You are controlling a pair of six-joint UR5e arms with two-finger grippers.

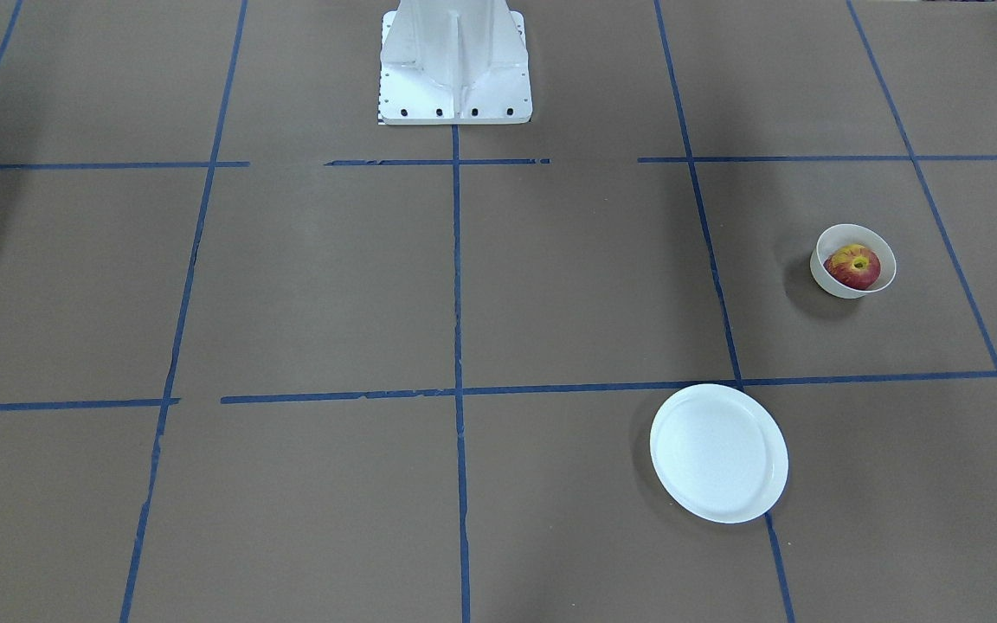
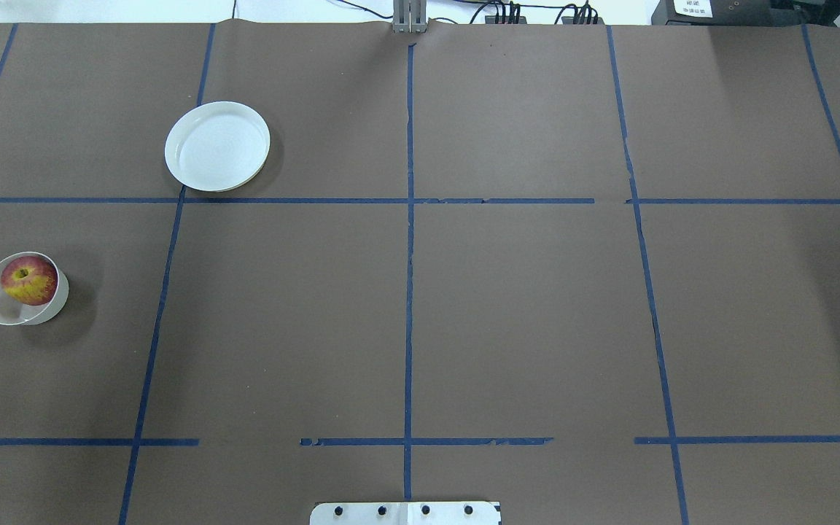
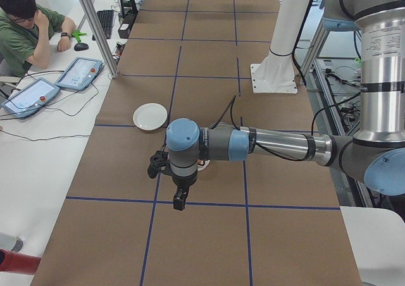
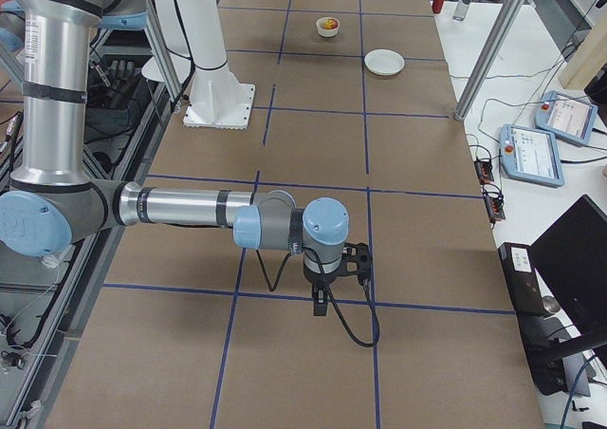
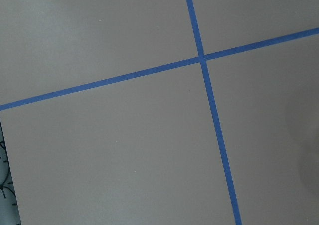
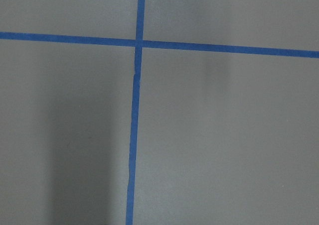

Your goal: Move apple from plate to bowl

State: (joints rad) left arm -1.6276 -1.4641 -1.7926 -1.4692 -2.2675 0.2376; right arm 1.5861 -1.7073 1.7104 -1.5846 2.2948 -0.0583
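Observation:
The red apple [image 1: 852, 266] with its yellow stem patch lies inside the small cream-white bowl [image 1: 834, 282]; it also shows in the overhead view [image 2: 28, 280] in the bowl [image 2: 4, 310] at the table's left edge. The white plate [image 1: 717, 452] stands bare, apart from the bowl, and shows in the overhead view [image 2: 216, 146]. My left gripper [image 3: 179, 200] shows only in the exterior left view, held above the table. My right gripper [image 4: 321, 304] shows only in the exterior right view. I cannot tell whether either is open or shut. Both wrist views show brown table and blue tape, the left one also a pale surface with dark cables past the table's edge.
The brown paper table carries a grid of blue tape lines [image 2: 409, 292]. The robot's white base [image 1: 453, 65] stands at the table's middle edge. A seated operator [image 3: 22, 36] and two teach pendants [image 3: 79, 74] are at a side table.

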